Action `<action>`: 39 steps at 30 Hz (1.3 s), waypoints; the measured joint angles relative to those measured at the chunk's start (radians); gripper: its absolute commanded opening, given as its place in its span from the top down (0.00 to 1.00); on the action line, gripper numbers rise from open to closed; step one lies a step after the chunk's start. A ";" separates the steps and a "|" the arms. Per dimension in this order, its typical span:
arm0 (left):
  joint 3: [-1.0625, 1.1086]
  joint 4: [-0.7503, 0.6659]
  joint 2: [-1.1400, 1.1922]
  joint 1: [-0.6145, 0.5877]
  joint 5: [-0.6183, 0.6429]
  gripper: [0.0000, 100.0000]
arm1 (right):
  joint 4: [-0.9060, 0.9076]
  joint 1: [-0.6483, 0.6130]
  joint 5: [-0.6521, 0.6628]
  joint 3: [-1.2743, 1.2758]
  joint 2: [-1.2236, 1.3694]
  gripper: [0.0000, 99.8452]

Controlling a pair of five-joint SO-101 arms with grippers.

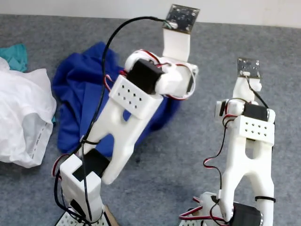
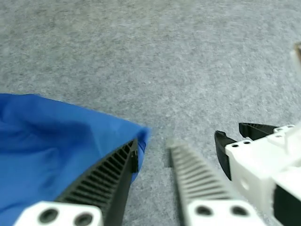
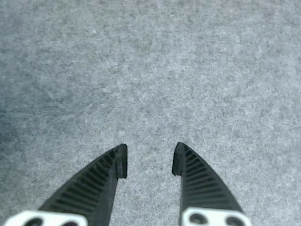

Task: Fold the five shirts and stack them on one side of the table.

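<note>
A crumpled blue shirt (image 1: pixel 80 89) lies left of centre on the grey felt table (image 1: pixel 197 141), partly under the left arm (image 1: pixel 127 117). In the left wrist view my left gripper (image 2: pixel 154 146) is open, its dark finger (image 2: pixel 113 174) right at the blue shirt's edge (image 2: pixel 56 150), with bare felt between the fingers. My right gripper (image 3: pixel 150 150) is open over bare felt and holds nothing. It also appears close by in the left wrist view (image 2: pixel 235 135). A white shirt (image 1: pixel 23 117) lies bunched at the left edge, with a teal shirt (image 1: pixel 16 54) behind it.
The right arm (image 1: pixel 249 141) stands to the right of the blue shirt. Grey felt stretches between and beyond the two arms. A pale wall strip (image 1: pixel 94 7) runs along the table's far edge.
</note>
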 measured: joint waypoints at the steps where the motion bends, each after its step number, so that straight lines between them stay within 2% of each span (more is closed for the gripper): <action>1: 0.000 0.000 0.000 0.000 0.000 0.58 | 0.000 0.000 0.000 0.000 0.000 0.83; 5: -0.018 0.014 0.000 -0.029 0.000 0.54 | 0.000 0.005 0.000 0.000 0.000 0.83; 8: -0.078 0.080 0.000 -0.106 0.000 0.54 | 0.000 0.002 0.000 0.000 0.000 0.83; 12: -0.155 0.163 -0.002 -0.282 0.000 0.54 | 0.006 -0.063 -0.046 0.000 0.000 0.83; 16: -0.164 0.169 -0.003 -0.502 0.000 0.54 | 0.054 -0.169 -0.127 0.000 0.000 0.83; 20: -0.130 0.169 -0.026 -0.644 -0.021 0.54 | 0.103 -0.272 -0.229 0.000 0.000 0.83; 26: 0.002 0.169 -0.026 -0.720 -0.092 0.54 | 0.144 -0.453 -0.264 0.074 -0.002 0.87; 30: 0.057 0.169 -0.026 -0.758 -0.100 0.54 | 0.066 -0.565 -0.264 0.169 -0.002 0.87; 34: 0.081 0.169 -0.028 -0.778 -0.112 0.54 | 0.018 -0.589 -0.264 0.187 -0.002 0.87; 39: 0.115 0.169 -0.028 -0.779 -0.184 0.54 | -0.052 -0.605 -0.265 0.229 -0.002 0.87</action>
